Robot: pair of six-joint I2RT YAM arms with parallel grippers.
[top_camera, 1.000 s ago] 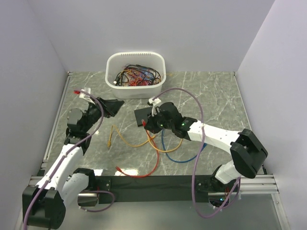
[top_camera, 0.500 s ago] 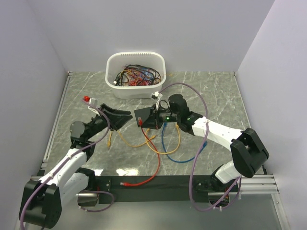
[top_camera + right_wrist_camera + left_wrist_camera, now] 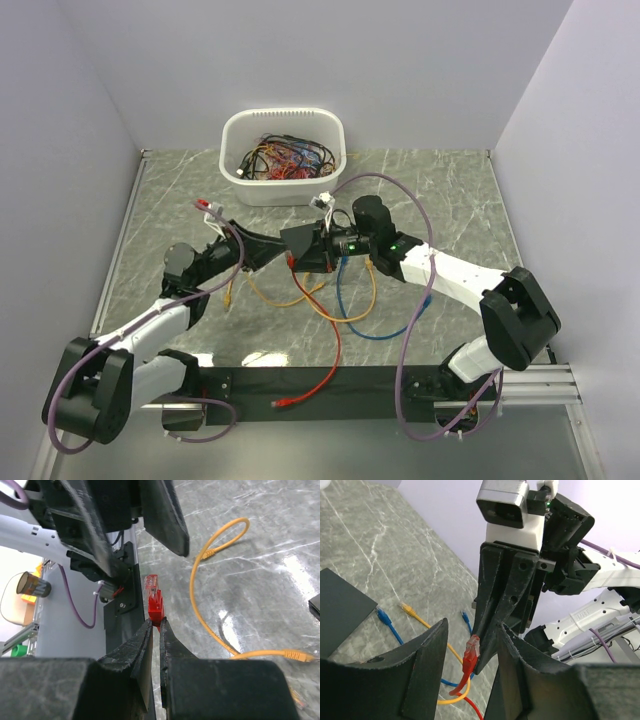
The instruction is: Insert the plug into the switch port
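ahead of me, at the far edge of the marbled table (image 3: 455,195), sits a white tub (image 3: 283,192) filled with tangled cables (image 3: 288,157). nearer, i see an orange cable (image 3: 200,592) looping over the stone, and a blue cable (image 3: 385,334) curving close by it.

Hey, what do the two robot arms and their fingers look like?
The left arm and right arm are white shells with black joints. Fingers are matte black, rough and tapered. A purple cable runs along each; small green lights glow on the right.
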